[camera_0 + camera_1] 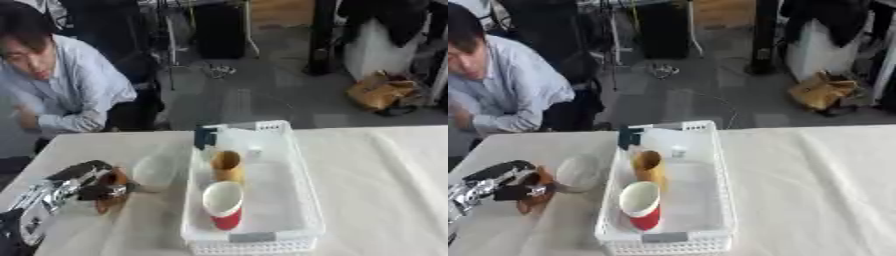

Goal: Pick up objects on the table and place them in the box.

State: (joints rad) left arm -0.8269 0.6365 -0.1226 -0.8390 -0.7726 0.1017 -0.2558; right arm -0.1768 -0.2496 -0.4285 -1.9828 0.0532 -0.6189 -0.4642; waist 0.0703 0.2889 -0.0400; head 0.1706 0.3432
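My left hand [80,181] is at the table's left side with its fingers open round a small brown object [114,196], just above the cloth. The white slotted box [297,200] stands in the middle of the table. Inside it a red cup with a white inside [224,204] stands upright near the front. Behind that is a tan cup [227,165], and a dark blue object [205,136] leans in the far left corner. A clear rounded container [157,171] sits between my hand and the box's left wall. My right hand does not show.
A white cloth covers the table [385,190], and it lies bare to the right of the box. A person in a light shirt [74,90] leans in at the far left edge without touching the objects.
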